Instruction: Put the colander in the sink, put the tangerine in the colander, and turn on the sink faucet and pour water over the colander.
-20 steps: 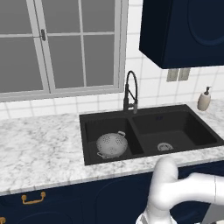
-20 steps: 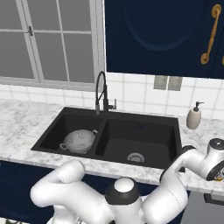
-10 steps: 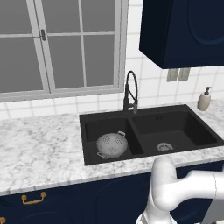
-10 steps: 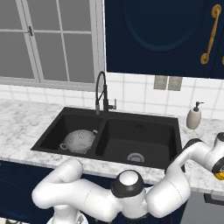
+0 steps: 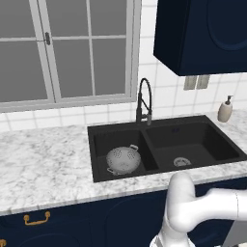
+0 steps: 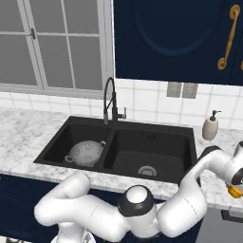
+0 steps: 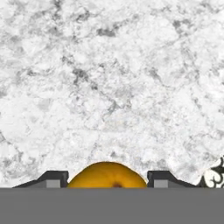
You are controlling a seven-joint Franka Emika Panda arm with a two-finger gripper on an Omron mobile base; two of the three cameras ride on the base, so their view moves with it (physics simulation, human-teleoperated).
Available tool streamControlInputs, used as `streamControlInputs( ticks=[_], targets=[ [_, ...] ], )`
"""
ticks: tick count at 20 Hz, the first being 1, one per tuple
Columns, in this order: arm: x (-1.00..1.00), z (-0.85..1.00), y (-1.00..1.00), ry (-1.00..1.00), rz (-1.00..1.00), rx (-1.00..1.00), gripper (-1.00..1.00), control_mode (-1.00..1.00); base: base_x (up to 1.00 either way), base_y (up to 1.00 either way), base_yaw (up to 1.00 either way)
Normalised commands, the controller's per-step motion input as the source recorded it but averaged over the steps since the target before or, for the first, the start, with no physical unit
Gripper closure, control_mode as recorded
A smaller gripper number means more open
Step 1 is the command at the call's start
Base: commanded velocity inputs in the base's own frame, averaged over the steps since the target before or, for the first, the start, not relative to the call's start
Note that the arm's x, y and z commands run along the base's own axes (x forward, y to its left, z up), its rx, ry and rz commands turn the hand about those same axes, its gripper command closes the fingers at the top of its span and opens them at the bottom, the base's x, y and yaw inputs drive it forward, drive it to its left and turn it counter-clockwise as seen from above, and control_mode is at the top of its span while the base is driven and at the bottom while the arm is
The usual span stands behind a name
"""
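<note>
Since the earlier frames the arm has swung further right, carrying the tool (image 7: 107, 180) to the tangerine (image 7: 107, 175) on the marble table (image 7: 113, 87), right of the sink (image 6: 156, 142). Fingertips (image 7: 53, 178) flank the fruit; whether they press it, I cannot tell. Colander (image 5: 123, 159) sits in the left basin, so step one looks done; step two, the pick-up, is in hand. Next: secure the grip, lift, carry left over the colander. Sink faucet (image 5: 144, 100) untouched.

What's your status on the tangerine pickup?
Gripper straddling tangerine on marble counter, grip unconfirmed. Colander sits in sink left basin. Nothing blocking.
</note>
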Motion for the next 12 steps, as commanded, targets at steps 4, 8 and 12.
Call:
streamControlInputs(
  ticks=[4, 8, 12],
  targets=[
    [-0.38, 0.29, 1.00, -0.21, 0.00, 0.00, 1.00, -1.00, 0.00, 0.00, 0.00],
    [-0.23, 0.30, 1.00, -0.24, 0.02, 0.00, 1.00, -1.00, 0.00, 0.00, 0.00],
    [-0.16, 0.29, 1.00, -0.22, 0.01, 0.00, 1.00, -1.00, 0.00, 0.00, 0.00]
  ],
)
